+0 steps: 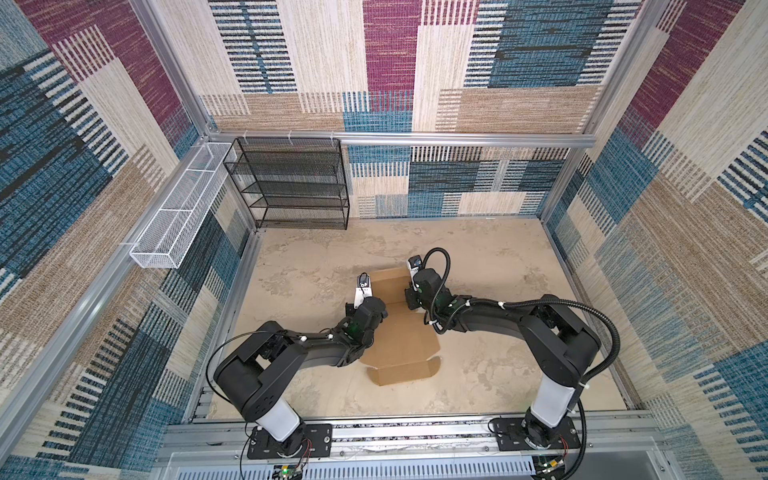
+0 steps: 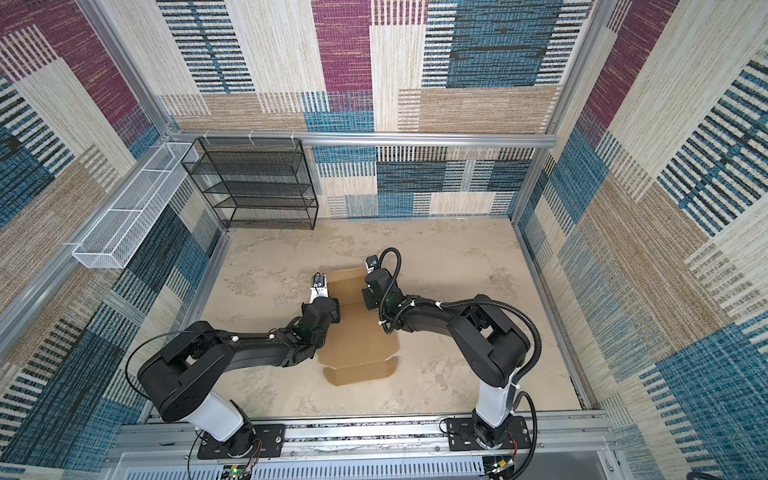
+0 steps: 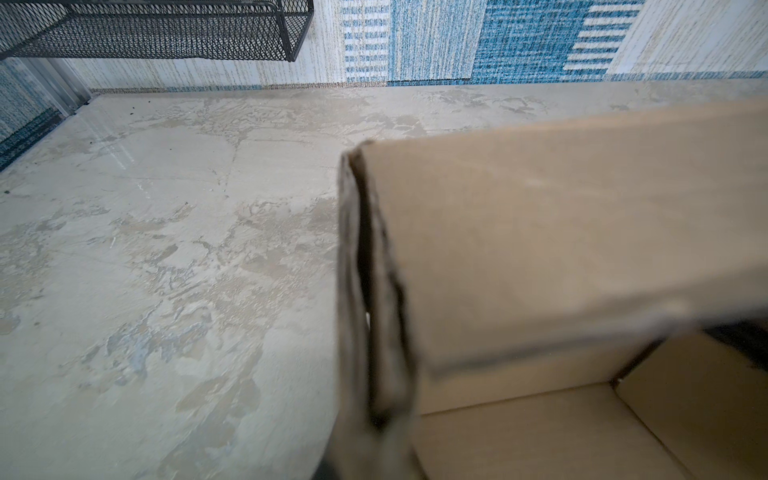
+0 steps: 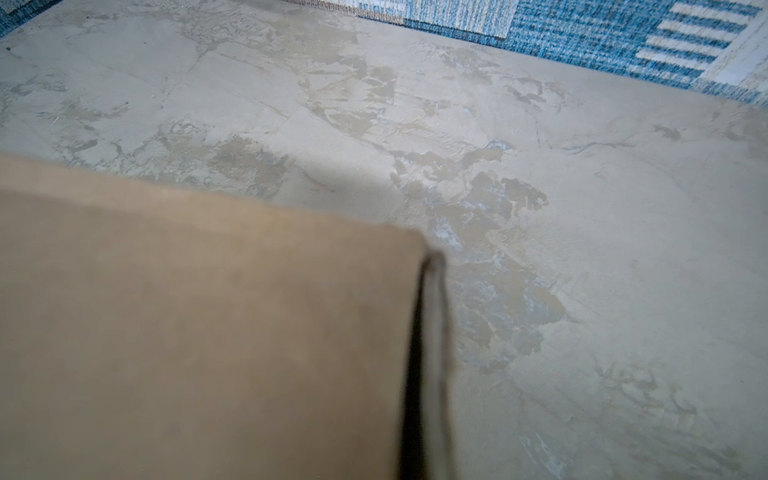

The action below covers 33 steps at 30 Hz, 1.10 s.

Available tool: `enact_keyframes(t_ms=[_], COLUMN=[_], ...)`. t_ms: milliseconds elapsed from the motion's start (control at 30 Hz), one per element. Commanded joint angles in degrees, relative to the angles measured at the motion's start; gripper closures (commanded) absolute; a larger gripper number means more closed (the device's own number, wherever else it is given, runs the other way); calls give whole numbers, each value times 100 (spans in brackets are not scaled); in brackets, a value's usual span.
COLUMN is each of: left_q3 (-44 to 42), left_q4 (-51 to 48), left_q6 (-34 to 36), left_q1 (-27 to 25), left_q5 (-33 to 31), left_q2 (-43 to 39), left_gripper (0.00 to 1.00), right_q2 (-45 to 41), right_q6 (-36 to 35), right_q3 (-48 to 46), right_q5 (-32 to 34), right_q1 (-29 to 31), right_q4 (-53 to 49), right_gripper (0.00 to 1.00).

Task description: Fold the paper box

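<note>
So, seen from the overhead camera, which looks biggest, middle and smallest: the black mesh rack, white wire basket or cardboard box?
1. black mesh rack
2. paper box, partly hidden
3. white wire basket
Box and basket look close, so that order is unsure.

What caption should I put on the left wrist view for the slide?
Left wrist close-up: doubled side wall of the paper box standing upright on the mottled table, black mesh rack behind.

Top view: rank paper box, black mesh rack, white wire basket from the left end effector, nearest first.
1. paper box, mid-table, gripped by the left end effector.
2. black mesh rack, on the back wall.
3. white wire basket, on the left wall.
</note>
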Motion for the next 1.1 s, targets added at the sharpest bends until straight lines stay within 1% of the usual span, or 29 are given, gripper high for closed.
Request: enact_keyframes(t_ms=[0,100,133,233,267,300,400,433,867,967,1067], left_q3=[32,48,50,71,83,102,124,121,41,31,32], left_q4=[-228,-273,-280,-353,-394,-412,-440,-441,-441,-449,-449], left_q6=[-62,-87,-88,-114,-123,-124,-132,-145,-185,-194,-220], left_q1=[-8,-8,-8,-4,-8,-8,-8,-8,-8,-8,-8], left_q5=[202,185,179,95,61,40,-36,-64,-285,-251,-216], left_q2=[5,5,9,-10,-15,-14,-15,-23,-147,-137,-128], left_gripper=[100,100,100,100,100,100,100,100,100,100,100], right_q2=[43,68,74,58,43,15,-60,-93,-475,-557,-514], right_q6=[13,42,55,115,130,153,216,232,618,643,670], right_q3=[48,62,72,69,48,32,-14,-35,-648,-810,-742], right_q5=[-136,-161,-172,-211,-224,-249,-353,-359,-385,-360,-340], right_q1=[34,34,34,31,35,42,49,52,73,76,78], right_q4=[-90,-97,-116,-143,-143,-134,-128,-135,78,195,141], right_gripper=[99,100,98,83,75,70,61,59,56,60,61])
